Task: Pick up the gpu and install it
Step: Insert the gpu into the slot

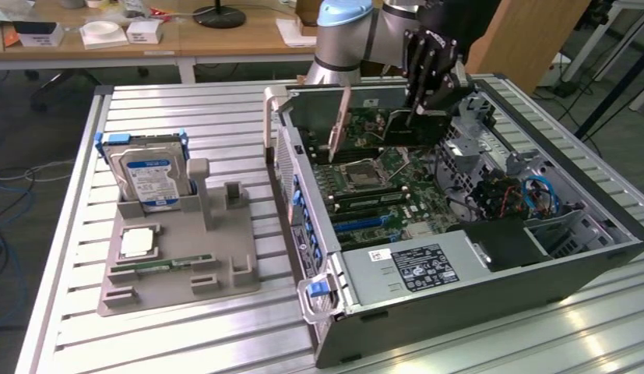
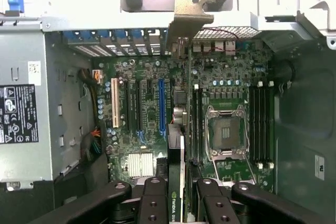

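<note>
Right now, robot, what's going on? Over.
Gripper shut on gpu, held edge-on inside the case, over motherboard slots. Nothing seen blocking it.

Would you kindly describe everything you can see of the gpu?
The gpu is a thin, flat dark card with a pale metal bracket at one end and a green logo on its edge. The pincer grips it on edge inside the open computer case, above the motherboard slots, bracket toward the case's rear wall. Whether it touches a slot is unclear.
</note>
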Available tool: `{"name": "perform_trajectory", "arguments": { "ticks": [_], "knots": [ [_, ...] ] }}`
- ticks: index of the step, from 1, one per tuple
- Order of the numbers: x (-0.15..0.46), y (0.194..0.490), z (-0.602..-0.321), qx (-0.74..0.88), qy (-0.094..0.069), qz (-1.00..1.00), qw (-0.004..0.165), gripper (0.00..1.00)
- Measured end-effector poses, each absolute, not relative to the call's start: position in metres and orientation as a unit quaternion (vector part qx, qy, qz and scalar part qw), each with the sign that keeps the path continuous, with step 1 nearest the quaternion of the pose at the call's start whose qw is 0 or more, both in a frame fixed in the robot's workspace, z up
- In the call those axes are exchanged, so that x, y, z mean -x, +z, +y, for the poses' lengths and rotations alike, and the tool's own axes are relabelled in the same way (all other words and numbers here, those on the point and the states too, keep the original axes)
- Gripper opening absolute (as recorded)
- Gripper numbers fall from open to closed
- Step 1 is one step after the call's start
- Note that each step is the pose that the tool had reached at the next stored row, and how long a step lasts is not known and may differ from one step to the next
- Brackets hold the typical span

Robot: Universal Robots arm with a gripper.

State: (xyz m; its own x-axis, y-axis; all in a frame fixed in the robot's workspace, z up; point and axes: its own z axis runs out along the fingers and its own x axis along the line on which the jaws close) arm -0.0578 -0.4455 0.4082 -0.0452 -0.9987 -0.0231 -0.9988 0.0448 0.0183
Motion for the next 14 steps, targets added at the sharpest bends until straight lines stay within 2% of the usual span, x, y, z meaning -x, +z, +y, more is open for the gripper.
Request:
{"name": "perform_trajectory", "arguments": {
  "ticks": [14],
  "knots": [
    [0.0578,0.4081,-0.4455,0.722,0.015,0.692,0.001,0.26]
  ]
}}
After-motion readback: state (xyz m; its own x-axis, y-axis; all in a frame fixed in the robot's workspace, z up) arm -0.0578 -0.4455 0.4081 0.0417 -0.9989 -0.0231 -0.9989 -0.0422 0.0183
